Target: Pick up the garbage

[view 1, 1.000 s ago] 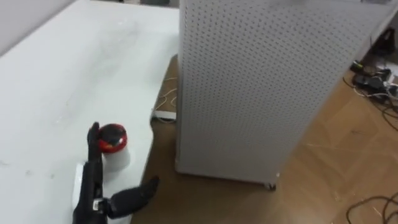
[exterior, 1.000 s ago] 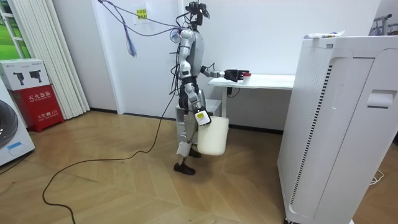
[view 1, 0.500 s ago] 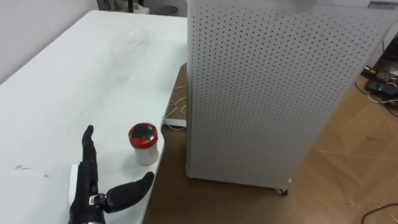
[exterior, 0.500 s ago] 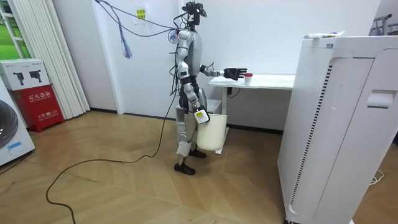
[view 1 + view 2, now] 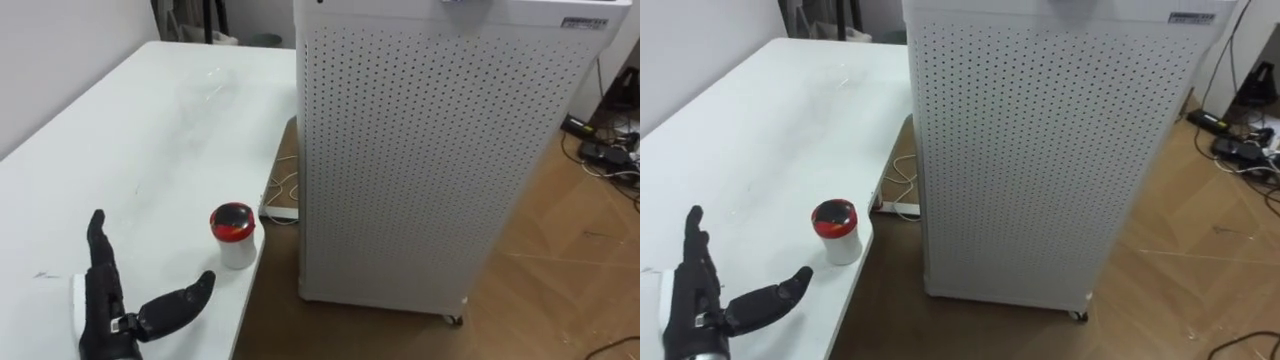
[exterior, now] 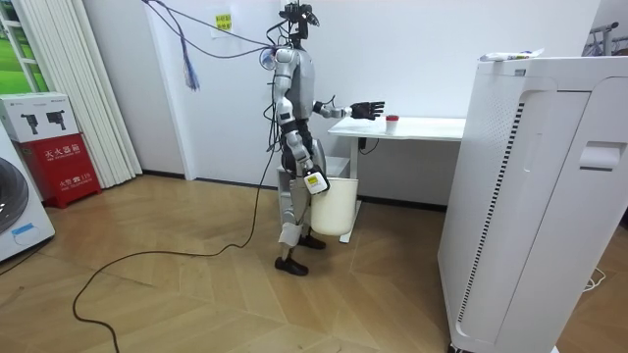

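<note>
Over the white table [image 5: 150, 120], in the left eye view, the left hand [image 5: 105, 308] is held spread, nothing grasped; a red-lidded cup [image 5: 233, 237] is stood near it, at the edge. In the room view, the right hand [image 6: 312, 182] is seen beside a white bin [image 6: 334, 214].

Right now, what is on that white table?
A small white cup with a red lid stands near the white table's edge. The robot's open left hand is beside it, above the table.
</note>
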